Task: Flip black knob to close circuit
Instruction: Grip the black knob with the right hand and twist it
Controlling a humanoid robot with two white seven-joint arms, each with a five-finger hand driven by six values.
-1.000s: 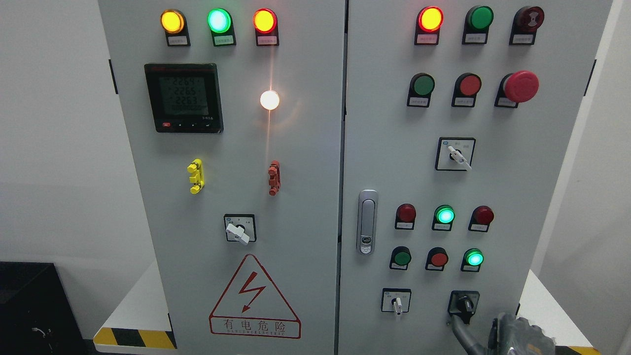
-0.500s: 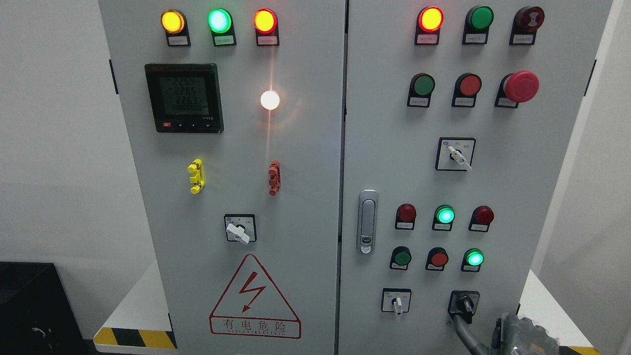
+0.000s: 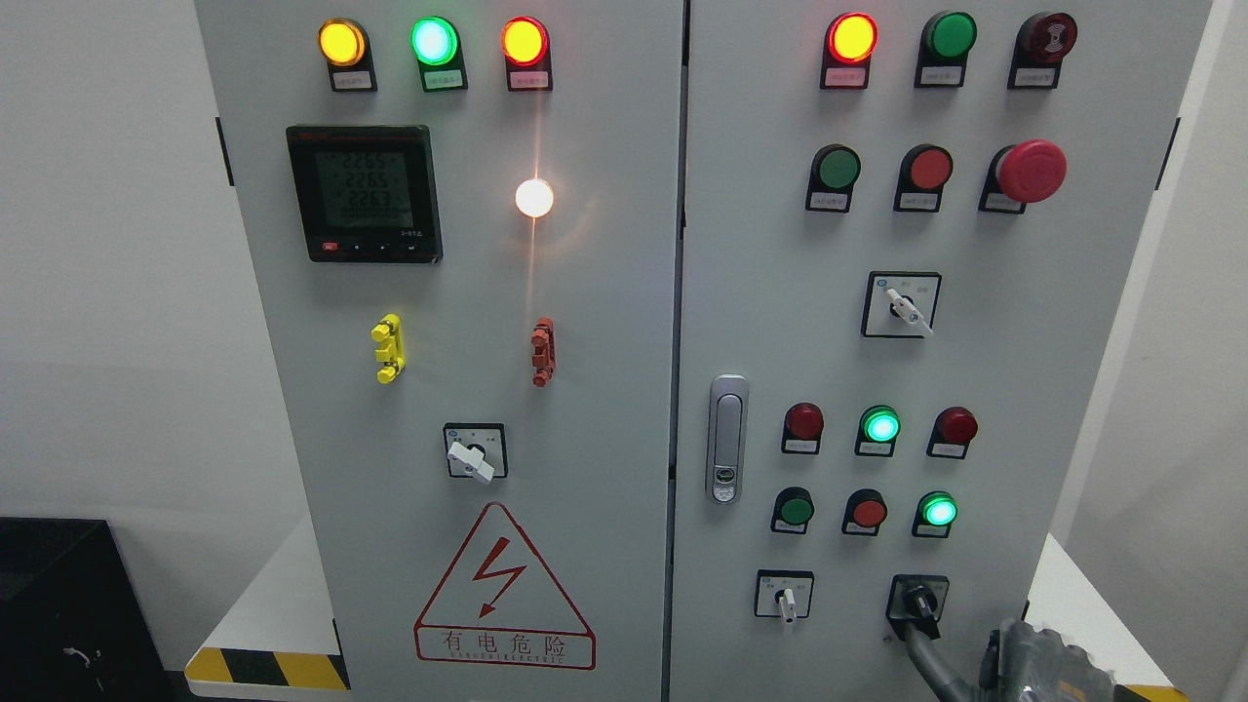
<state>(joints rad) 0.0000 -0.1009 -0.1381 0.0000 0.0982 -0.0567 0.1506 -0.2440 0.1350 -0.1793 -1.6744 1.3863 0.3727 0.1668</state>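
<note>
Head view: a grey electrical control cabinet (image 3: 585, 292) with two doors fills the frame; pale walls on both sides
Black knob: the black knob (image 3: 917, 602) sits on a black square plate at the lower right of the right door; its handle points down and slightly right; a grey finger (image 3: 931, 663) runs from just below the knob down to the bottom edge
Right hand: the right hand (image 3: 1043, 668) shows only as a grey knuckled mass at the bottom edge, right of the knob; whether its fingers are spread or curled cannot be told; the one finger reaches the knob's lower end, though a firm grasp cannot be judged
Neighbouring switch: a white selector switch (image 3: 783, 595) lies just left of the knob, its lever pointing down
Lamps above the knob: a lit green lamp (image 3: 938, 511), a red button (image 3: 866, 511) and a green button (image 3: 795, 510) in a row
Door handle: a silver door handle (image 3: 726, 439) on the left edge of the right door
Left door: a digital meter (image 3: 364, 192) with lit figures; a bright white lamp (image 3: 533, 198); a red warning triangle (image 3: 504, 588) near the bottom
</note>
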